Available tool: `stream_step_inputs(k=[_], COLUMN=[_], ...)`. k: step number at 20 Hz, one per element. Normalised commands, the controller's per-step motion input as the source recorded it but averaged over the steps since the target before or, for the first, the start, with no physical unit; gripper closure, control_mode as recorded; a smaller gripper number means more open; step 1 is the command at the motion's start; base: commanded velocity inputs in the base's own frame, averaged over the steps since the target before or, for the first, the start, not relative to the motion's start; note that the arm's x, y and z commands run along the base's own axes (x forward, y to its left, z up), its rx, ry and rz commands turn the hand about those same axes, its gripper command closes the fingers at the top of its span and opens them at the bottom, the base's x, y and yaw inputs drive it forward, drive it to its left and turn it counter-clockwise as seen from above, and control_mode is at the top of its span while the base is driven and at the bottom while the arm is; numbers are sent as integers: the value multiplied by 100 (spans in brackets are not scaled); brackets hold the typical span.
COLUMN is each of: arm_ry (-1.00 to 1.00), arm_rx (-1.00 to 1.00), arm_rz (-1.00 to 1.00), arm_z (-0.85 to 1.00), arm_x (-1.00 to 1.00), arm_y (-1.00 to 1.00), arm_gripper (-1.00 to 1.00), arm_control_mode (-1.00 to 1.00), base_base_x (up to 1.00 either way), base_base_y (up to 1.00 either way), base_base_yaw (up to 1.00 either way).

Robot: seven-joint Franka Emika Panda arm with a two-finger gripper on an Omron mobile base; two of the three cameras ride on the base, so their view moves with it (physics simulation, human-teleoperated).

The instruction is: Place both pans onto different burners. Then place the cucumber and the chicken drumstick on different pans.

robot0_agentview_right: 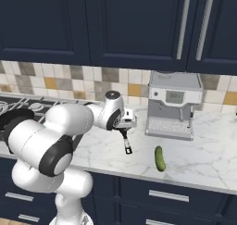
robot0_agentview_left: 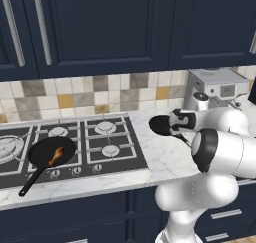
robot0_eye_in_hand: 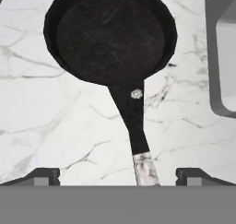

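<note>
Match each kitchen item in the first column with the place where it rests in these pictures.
Column one:
1. orange-brown chicken drumstick
2. long green cucumber
3. empty matte-black frying pan
4. silver coffee machine

Column two:
A. white marble counter, near its front edge
B. inside a black pan on the cooktop
C. against the tiled backsplash
D. marble counter, below the open end effector

Pairs: 1-B, 2-A, 3-D, 4-C

Cucumber (robot0_agentview_right: 159, 158) on the marble counter (robot0_agentview_right: 203, 150) before the coffee machine (robot0_agentview_right: 173, 104), pan handle (robot0_agentview_right: 126, 143) just left.
</note>
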Motion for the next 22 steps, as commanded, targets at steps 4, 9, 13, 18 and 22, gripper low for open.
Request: stream_step_inputs(k=[4, 9, 13, 18, 22], arm_ry=[0, 0, 0, 0, 0], arm_rx=[0, 0, 0, 0, 0], arm_rz=[0, 2, 4, 3, 2], arm_z=[-26, -30, -9, -7, -16], arm_x=[1, 0, 0, 3, 13], arm_y=[23, 2, -6, -18, -12], arm_gripper=[-100, -100, -100, -100, -100], arm_control_mode=[-100, -100, -100, -100, -100], base_base_x=[0, 0, 0, 0, 0], base_base_y=[0, 0, 0, 0, 0], base_base_yaw=[0, 0, 0, 0, 0])
